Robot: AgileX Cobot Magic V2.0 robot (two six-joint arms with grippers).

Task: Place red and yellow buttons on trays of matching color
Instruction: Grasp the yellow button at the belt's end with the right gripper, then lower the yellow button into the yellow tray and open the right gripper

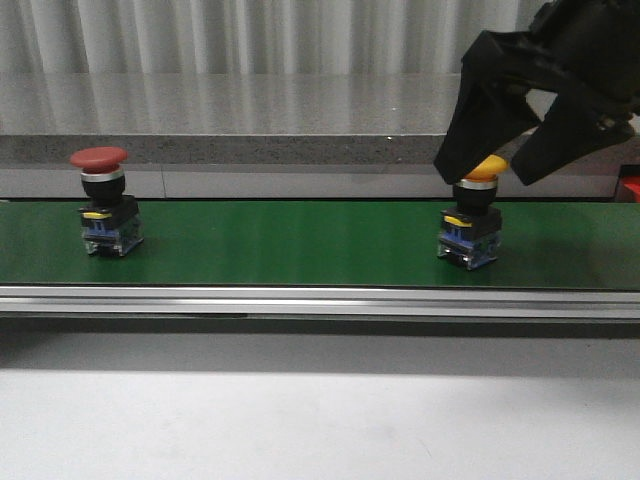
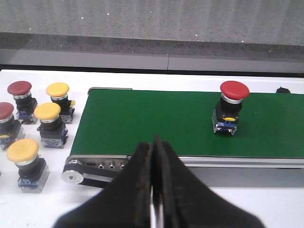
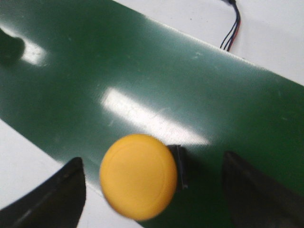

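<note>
Front view | right claw [image 1: 497, 172] spread, straddling yellow button [image 1: 470, 220] | left claw [image 2: 153, 180] clenched

A red button [image 1: 101, 200] and a yellow button [image 1: 472, 218] stand upright, well apart, on the green belt [image 1: 290, 243].

Right gripper [image 1: 492, 172], upper right of front frame: matte black, angular, faceted housings. Left gripper [image 2: 153, 156]: black tapered fingers [image 2: 137, 190], scuffed brownish along inner edges.
</note>
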